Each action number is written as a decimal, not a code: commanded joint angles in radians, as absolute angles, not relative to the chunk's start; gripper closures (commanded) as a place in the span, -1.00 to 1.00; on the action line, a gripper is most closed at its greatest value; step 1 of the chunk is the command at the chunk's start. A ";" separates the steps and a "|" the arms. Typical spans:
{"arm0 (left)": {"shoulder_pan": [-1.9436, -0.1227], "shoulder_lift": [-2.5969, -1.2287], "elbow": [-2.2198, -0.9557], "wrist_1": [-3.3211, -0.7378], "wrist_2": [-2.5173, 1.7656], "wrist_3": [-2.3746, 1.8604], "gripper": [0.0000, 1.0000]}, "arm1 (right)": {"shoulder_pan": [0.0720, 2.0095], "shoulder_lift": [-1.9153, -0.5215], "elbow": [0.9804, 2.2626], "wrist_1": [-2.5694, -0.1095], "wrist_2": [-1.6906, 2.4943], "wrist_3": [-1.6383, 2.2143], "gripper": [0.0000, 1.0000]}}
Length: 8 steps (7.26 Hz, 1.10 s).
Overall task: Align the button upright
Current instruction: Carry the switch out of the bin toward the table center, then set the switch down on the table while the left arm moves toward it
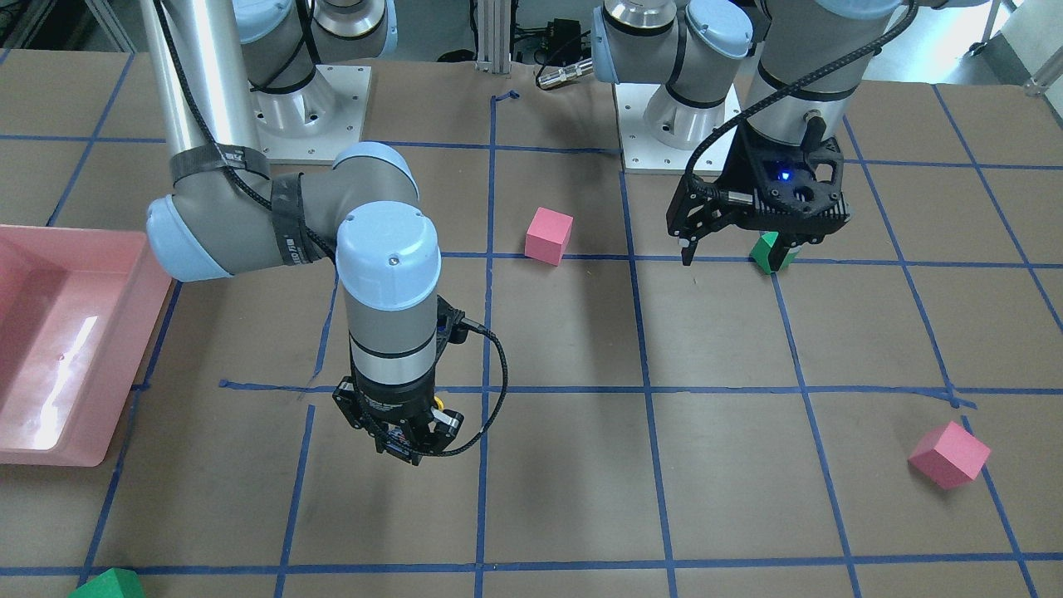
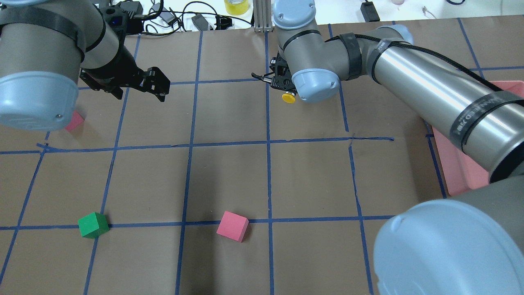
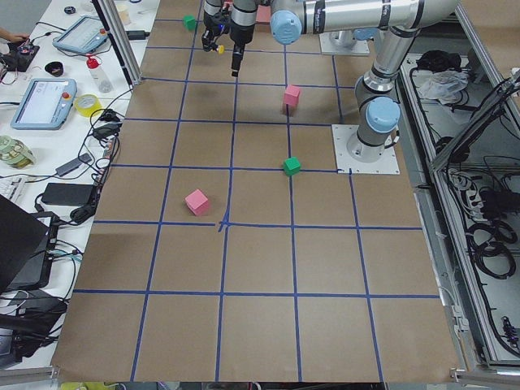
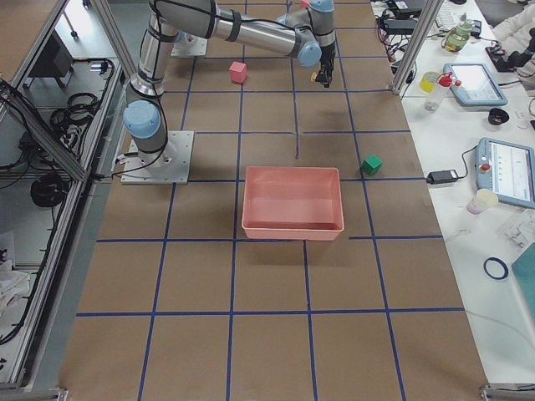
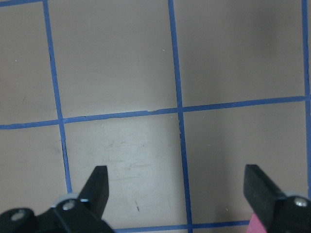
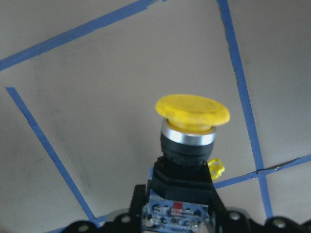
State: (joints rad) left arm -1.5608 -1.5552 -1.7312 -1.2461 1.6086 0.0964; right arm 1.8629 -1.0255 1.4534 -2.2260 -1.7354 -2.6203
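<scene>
The button, with a yellow mushroom cap (image 6: 192, 110) on a black body, is held in my right gripper (image 6: 180, 213). The cap is at the end away from the gripper, pointing sideways. In the overhead view the cap (image 2: 289, 98) shows just under the right gripper (image 2: 282, 81), at the far middle of the table. In the front-facing view the right gripper (image 1: 411, 444) points straight down. My left gripper (image 5: 177, 189) is open and empty over bare table; it also shows in the overhead view (image 2: 141, 91) and the front-facing view (image 1: 735, 249).
A pink tray (image 1: 50, 349) stands at the right arm's side. Pink cubes (image 1: 549, 235) (image 1: 948, 454) and green cubes (image 1: 768, 252) (image 1: 108, 584) lie scattered. One pink cube's corner (image 5: 255, 225) shows beside the left fingers. Blue tape lines grid the table.
</scene>
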 commanded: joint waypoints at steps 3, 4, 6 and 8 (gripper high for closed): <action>-1.563 -1.545 -1.790 -1.163 1.609 0.097 -1.00 | 1.942 -0.914 1.443 -2.334 -1.749 -2.817 1.00; -1.563 -1.539 -1.825 -1.107 1.611 0.103 -1.00 | 1.972 -0.901 1.447 -2.351 -1.746 -2.826 1.00; -1.563 -1.520 -1.891 -1.018 1.611 0.097 -1.00 | 1.993 -0.865 1.453 -2.390 -1.704 -2.862 1.00; -1.565 -1.508 -1.974 -0.880 1.611 0.097 -1.00 | 1.997 -0.859 1.454 -2.404 -1.672 -2.917 0.74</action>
State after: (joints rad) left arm -1.5642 -1.5172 -1.9231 -0.9617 1.6107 0.0972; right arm 1.9938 -0.8628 1.4525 -2.3954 -1.6962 -2.8751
